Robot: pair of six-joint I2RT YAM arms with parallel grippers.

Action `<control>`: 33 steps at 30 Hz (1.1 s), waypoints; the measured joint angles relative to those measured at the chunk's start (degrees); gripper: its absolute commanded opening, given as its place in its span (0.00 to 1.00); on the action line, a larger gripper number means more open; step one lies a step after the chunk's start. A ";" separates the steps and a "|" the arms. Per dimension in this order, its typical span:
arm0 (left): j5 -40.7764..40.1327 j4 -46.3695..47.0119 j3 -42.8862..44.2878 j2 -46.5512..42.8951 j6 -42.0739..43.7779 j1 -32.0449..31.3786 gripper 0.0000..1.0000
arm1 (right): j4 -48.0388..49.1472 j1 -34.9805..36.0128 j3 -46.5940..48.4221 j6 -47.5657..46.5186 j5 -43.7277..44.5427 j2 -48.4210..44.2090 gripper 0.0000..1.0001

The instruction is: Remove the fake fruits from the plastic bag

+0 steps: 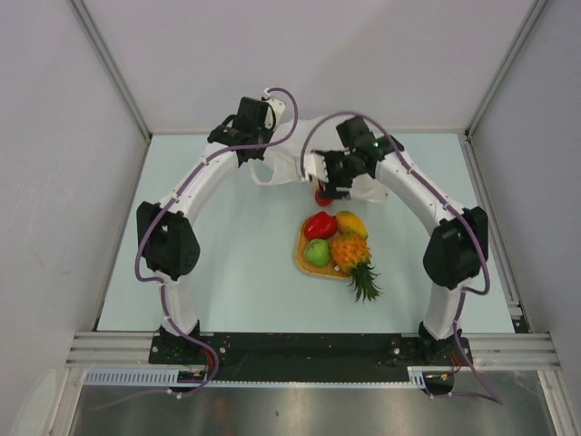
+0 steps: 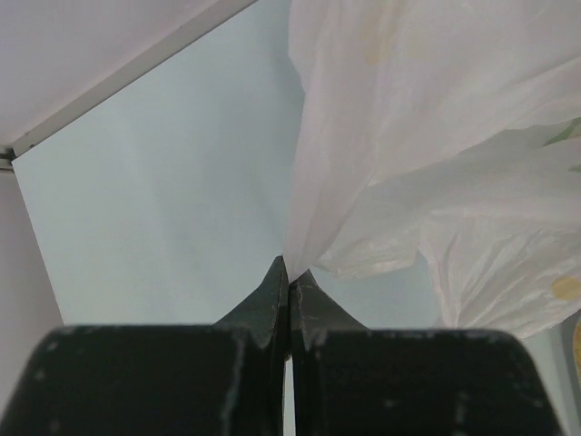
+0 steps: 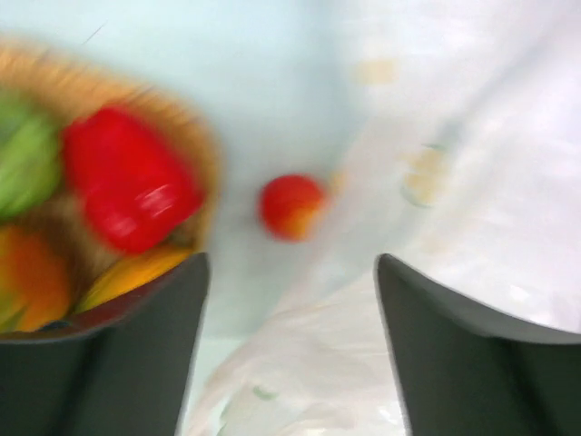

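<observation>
The plastic bag (image 2: pixel 408 136) is thin, white and crinkled, and my left gripper (image 2: pixel 289 269) is shut on a fold of it and holds it up at the back of the table (image 1: pixel 250 127). My right gripper (image 3: pixel 289 272) is open above the bag's loose part (image 3: pixel 454 200), nothing between its fingers. A small red fruit (image 3: pixel 290 206) lies on the table just beyond it (image 1: pixel 321 196), beside the bag. On the orange woven tray (image 1: pixel 301 259) sit a red piece (image 1: pixel 320 224), a mango (image 1: pixel 352 222), a green piece (image 1: pixel 316 253) and a pineapple (image 1: pixel 352 254). The right wrist view is blurred.
Grey walls close in the pale blue table (image 1: pixel 227 272) on the left, back and right. The tray sits between the two arms, slightly right of centre. The arm bases stand on a rail at the near edge (image 1: pixel 309 350).
</observation>
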 measured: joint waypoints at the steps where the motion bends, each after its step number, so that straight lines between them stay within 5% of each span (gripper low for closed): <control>1: 0.17 -0.17 0.17 0.09 -0.33 -0.02 0.00 | -0.02 -0.72 5.20 4.15 -0.92 2.84 0.67; 7: 4.39 -1.75 7.54 4.44 -4.11 -0.11 0.00 | -0.74 -3.85 29.07 25.00 -5.66 16.28 0.47; 13: 6.58 -1.86 10.93 7.45 -7.65 -0.33 0.00 | -3.13 -1.11 23.87 32.09 -7.13 16.44 0.50; 17: 7.50 -1.88 11.58 9.33 -9.14 -0.39 0.00 | -3.26 2.49 14.82 32.30 -5.18 14.75 0.70; 33: 7.78 -2.32 10.27 9.86 -9.62 -0.98 0.00 | 3.21 0.04 14.10 36.50 7.69 14.99 0.61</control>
